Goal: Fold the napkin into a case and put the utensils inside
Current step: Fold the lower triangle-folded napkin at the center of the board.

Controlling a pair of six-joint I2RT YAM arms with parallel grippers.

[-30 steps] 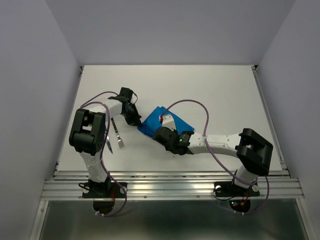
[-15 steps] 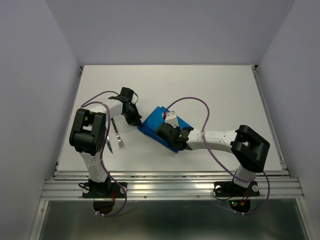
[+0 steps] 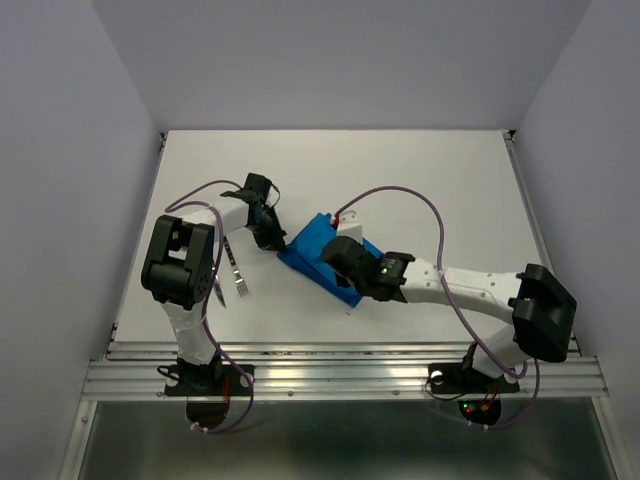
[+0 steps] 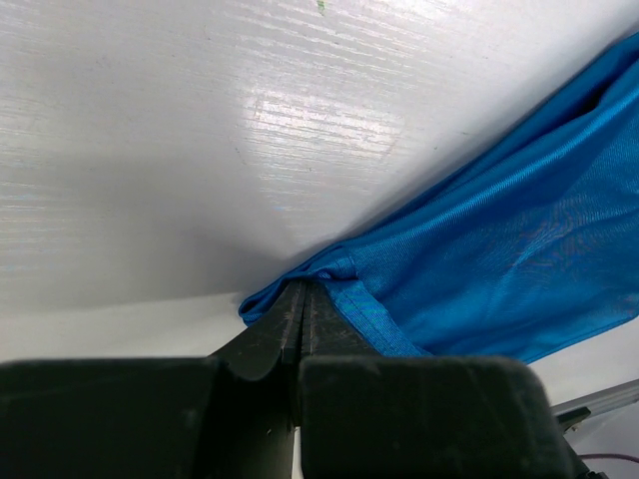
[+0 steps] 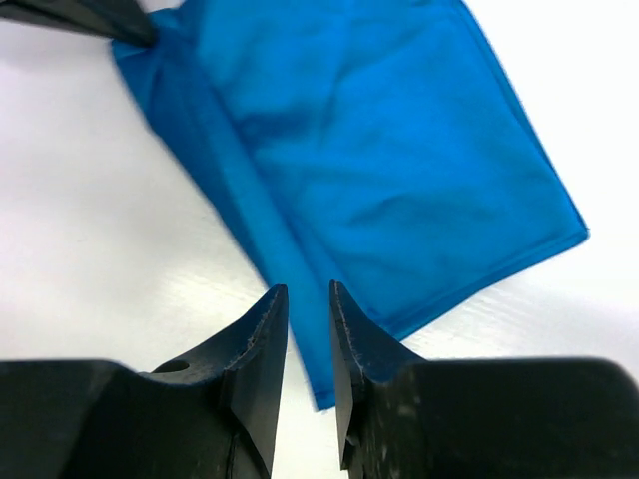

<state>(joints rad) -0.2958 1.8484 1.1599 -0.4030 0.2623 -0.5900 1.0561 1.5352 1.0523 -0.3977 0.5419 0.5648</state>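
The desk [image 3: 420, 180] carries the same things as a second ago. What has changed is the right arm [image 3: 470, 288]: its elbow has swung out toward the right side and the forearm now stretches low and long toward the middle.

The napkin [image 3: 310, 240] has not moved. It lies mid-desk as a folded blue rectangle, one long edge doubled over, not yet a finished pouch by the look of it.

The left pincer [image 4: 303, 299] stays clamped on the napkin's left corner, pinning it. The right pincer [image 5: 308, 287] has lifted higher above the near folded edge, its jaws narrowly parted with nothing between them.

That likely readies it for the next fold.

The fork [image 3: 238, 278] and knife [image 3: 217, 291] wait untouched beside the left arm, apart from the cloth.
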